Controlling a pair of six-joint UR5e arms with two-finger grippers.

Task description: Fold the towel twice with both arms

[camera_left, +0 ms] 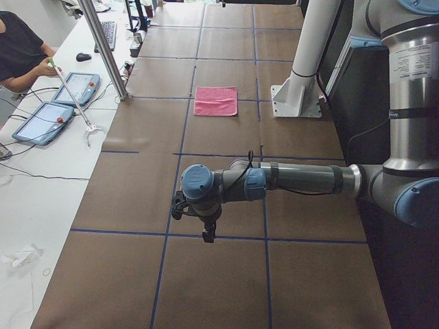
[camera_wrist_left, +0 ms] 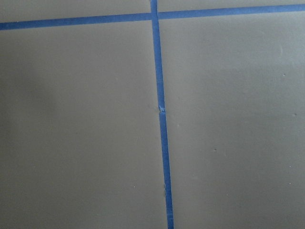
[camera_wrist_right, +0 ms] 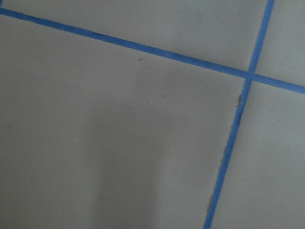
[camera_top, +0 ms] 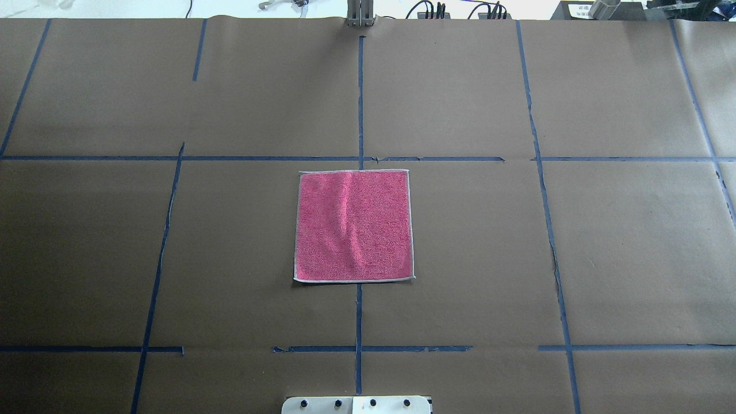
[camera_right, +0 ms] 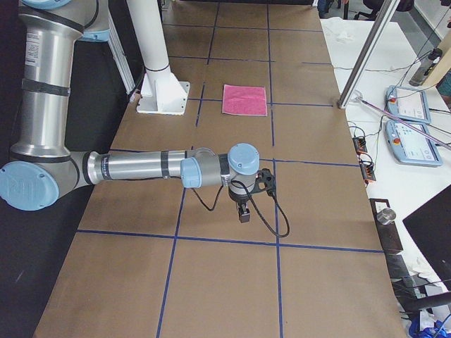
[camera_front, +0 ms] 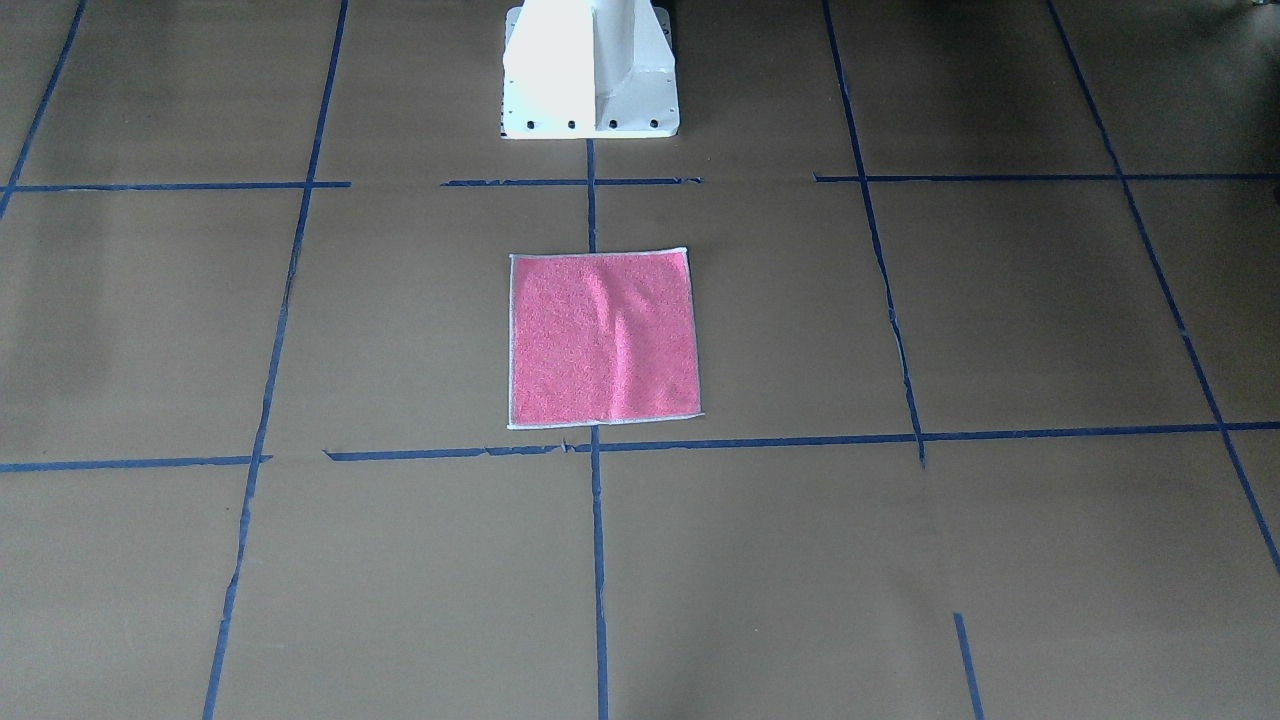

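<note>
The brown taped surface (camera_top: 632, 259) spanned every view. The left arm (camera_left: 302, 179) and right arm (camera_right: 134, 167) reached out low, well apart from the cloth, toward its 9 and 3 o'clock in overhead terms. The towel (camera_top: 353, 225) lay flat at centre, pink face up, with the white pedestal (camera_top: 356, 405) at its 6 o'clock. Whether the left fingers (camera_left: 207, 236) or right fingers (camera_right: 243, 213) were open could not be told. The 1st fold likely needed both arms pinching 2 corners of 1 hem and lifting evenly.
</note>
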